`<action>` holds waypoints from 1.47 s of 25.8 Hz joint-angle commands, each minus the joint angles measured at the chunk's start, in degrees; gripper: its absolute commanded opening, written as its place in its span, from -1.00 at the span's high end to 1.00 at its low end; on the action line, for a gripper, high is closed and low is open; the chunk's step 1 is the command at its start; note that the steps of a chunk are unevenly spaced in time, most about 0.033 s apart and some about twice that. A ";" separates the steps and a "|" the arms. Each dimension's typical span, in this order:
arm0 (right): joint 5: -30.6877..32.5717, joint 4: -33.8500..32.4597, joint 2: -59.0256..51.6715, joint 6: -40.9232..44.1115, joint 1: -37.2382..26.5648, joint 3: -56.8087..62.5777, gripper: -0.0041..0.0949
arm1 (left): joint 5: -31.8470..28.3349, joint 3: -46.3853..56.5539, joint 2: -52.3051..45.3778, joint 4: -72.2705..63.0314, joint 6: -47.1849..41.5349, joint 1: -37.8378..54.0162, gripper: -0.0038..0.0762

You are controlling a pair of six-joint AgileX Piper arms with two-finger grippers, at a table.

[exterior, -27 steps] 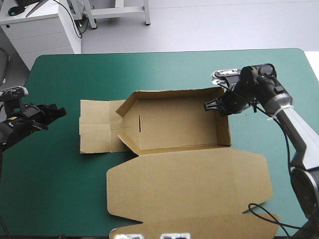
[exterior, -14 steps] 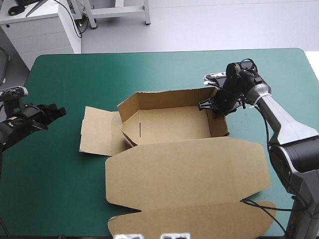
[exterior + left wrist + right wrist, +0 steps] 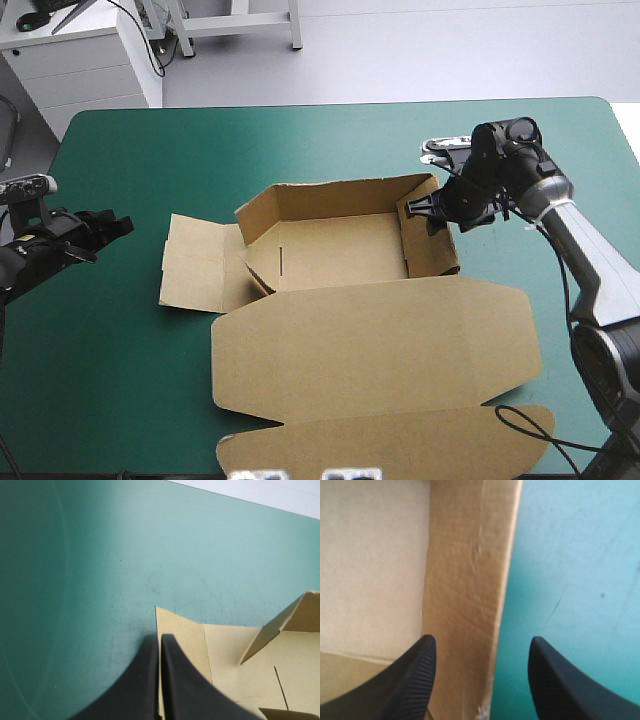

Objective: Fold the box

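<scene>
The brown box [image 3: 340, 250], plain matte board creased along its folds, sits on the tabletop [image 3: 120, 350] as an open tray, its broad lid [image 3: 370, 340] flat. The right gripper [image 3: 432, 213], ribbed black fingers [image 3: 415, 680] apart, straddles the box's right end wall. The left gripper [image 3: 110, 225], closed to a point, lies well left of the box.

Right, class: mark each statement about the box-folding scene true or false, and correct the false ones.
1. The right gripper is open, astride the right wall of the box. True.
2. The left gripper holds the left flap. False: the left gripper is shut, apart from the left flap.
3. The lid lies flat. True.
4. The far wall lies flat. False: the far wall stands raised.
</scene>
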 commanded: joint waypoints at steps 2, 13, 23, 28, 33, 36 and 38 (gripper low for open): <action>0.92 0.45 -5.87 -0.31 -0.11 5.37 -0.13 | -1.19 -1.55 -0.95 -2.50 -0.34 -0.41 0.92; -1.46 2.58 -1.50 -2.17 0.02 8.28 0.12 | -1.19 -1.55 -0.95 -2.50 -0.34 -0.41 0.92; 0.91 2.42 -2.46 -5.89 -0.08 1.37 0.96 | -1.08 -1.55 -0.42 -2.30 -2.88 -0.41 0.92; 1.03 1.08 -5.36 -9.82 -0.77 0.66 0.96 | -1.47 -1.55 1.88 -2.30 -3.80 -0.41 0.92; 1.03 1.09 -11.08 -11.26 -5.07 0.66 0.96 | -4.15 -1.55 4.36 -2.30 -3.80 -0.31 0.92; 1.03 5.23 -14.45 -14.15 -9.02 0.66 0.96 | -6.37 -1.55 5.79 -2.15 -3.80 -0.10 0.92; 1.03 9.44 -16.48 -16.00 -11.59 0.66 0.96 | -6.86 -1.67 6.90 -2.15 -3.80 0.52 0.92</action>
